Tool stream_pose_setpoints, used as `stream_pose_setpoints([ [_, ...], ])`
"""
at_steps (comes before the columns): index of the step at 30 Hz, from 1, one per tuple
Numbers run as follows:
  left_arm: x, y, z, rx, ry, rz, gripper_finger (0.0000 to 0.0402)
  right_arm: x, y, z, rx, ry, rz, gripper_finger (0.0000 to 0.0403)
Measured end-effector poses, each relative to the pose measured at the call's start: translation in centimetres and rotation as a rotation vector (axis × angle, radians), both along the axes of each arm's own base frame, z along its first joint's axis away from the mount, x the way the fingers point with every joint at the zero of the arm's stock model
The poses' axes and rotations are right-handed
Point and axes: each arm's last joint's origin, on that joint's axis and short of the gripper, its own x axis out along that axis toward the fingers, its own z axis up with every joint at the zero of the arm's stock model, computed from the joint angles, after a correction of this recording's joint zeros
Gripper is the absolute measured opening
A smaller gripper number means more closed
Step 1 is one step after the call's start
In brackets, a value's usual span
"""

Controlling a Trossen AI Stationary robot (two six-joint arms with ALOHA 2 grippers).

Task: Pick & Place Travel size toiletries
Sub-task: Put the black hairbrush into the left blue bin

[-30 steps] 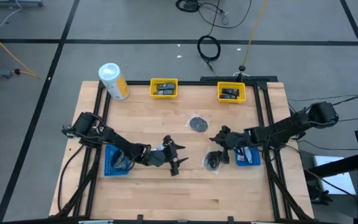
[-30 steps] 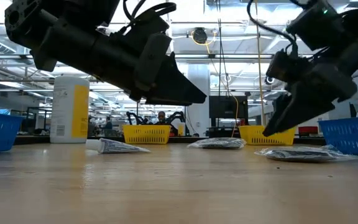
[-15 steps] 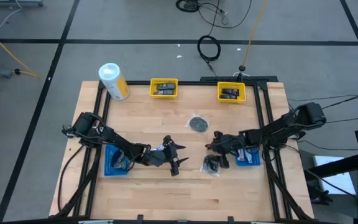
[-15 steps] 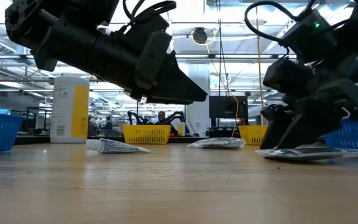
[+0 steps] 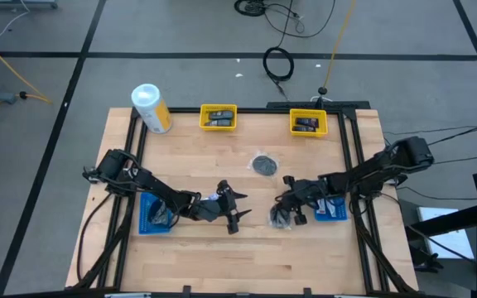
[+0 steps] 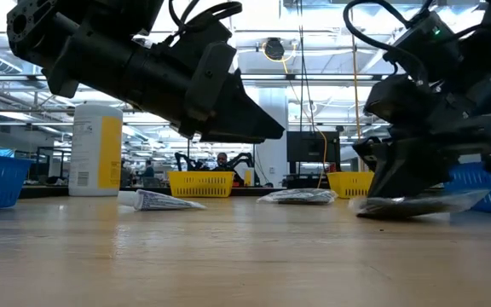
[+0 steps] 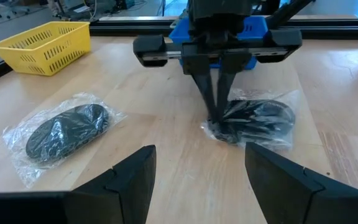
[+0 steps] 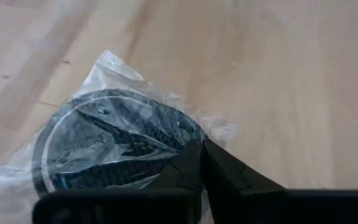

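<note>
Two round dark discs in clear wrap lie on the wooden table. One (image 5: 264,164) lies by itself toward the far side, also in the left wrist view (image 7: 64,130). My right gripper (image 5: 286,210) is shut on the other disc (image 5: 280,221), near the table's middle right. My left gripper (image 5: 232,209) hovers open above the table to the left of that disc, with nothing between its fingers (image 7: 197,186). A white mini tube (image 6: 156,201) lies flat on the table. My right gripper pinches the clear wrap at the disc's rim (image 7: 221,129) between its two shut fingers (image 8: 197,163), on the side toward the table's far edge. The fingers slant down from the table's right. The wrapped disc (image 6: 416,205) rests on the table.
Two yellow baskets (image 5: 218,117) (image 5: 308,122) with dark items stand at the far edge, beside a white-and-yellow canister (image 5: 151,108) at the far left. A blue tray (image 5: 154,213) sits under my left arm and another (image 5: 331,207) behind my right gripper.
My right gripper has come down and toward the table's near left onto the wrapped disc, rolling as it went. It was open and has shut on the wrap.
</note>
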Motion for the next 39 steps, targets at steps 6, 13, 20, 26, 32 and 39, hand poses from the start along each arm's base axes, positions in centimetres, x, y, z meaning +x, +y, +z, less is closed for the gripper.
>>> stream_pose_setpoints([
  [6,0.2,0.5,0.0,-0.105,-0.028,0.044,0.0241,0.3,0.5,1.7,-0.112,-0.153,-0.083,0.0002],
  [13,0.9,2.1,0.4,-0.316,-0.075,-0.018,0.0242,0.5,2.6,3.7,-0.196,-0.361,-0.056,0.0001],
  [20,1.5,2.7,0.4,-0.389,-0.1,-0.038,0.0241,1.1,3.3,4.7,-0.199,-0.433,-0.064,0.0001],
  [26,3.9,1.8,-0.4,-0.419,-0.083,-0.139,0.0241,1.2,3.3,4.8,-0.214,-0.432,-0.073,0.0],
  [32,5.5,1.3,-1.1,-0.432,-0.053,-0.187,0.0241,1.1,3.2,4.6,-0.216,-0.413,-0.07,0.0],
  [39,5.6,1.3,-1.0,-0.397,-0.069,-0.185,0.0198,1.1,3.3,4.6,-0.201,-0.412,-0.05,0.0],
])
